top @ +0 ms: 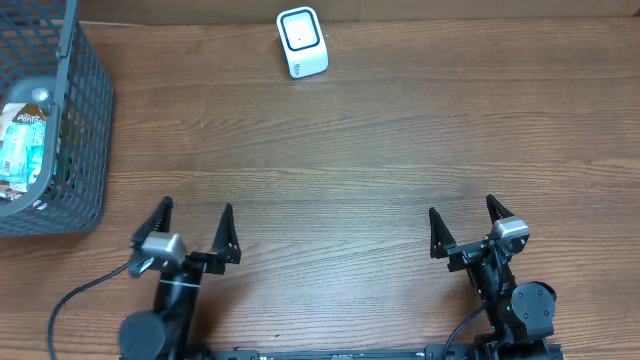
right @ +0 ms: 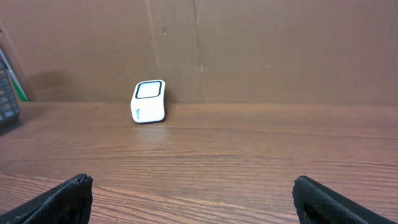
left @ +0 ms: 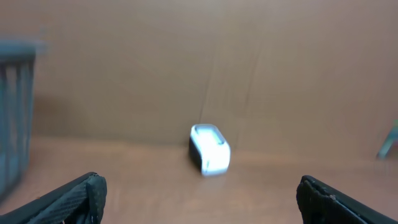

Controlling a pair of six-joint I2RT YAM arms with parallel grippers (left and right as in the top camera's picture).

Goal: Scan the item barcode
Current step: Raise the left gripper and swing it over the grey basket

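Both grippers sit at the lower edge of the overhead frame, left gripper [top: 196, 206] and right gripper [top: 461, 206], each with fingers wide apart and empty; the item [top: 22, 140], a glossy blue-white packet, lies inside the grey basket [top: 88, 110] at far left; it seems light, crinkly and slippery, so better pinch it across its narrow width; only the overhead view shows it; the wrist views show mainly the white scanner [top: 302, 42], the left one blurred.

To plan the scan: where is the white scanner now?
In the overhead view, the white scanner stands near the far edge of the table, slightly left of centre, well right of the grey basket.
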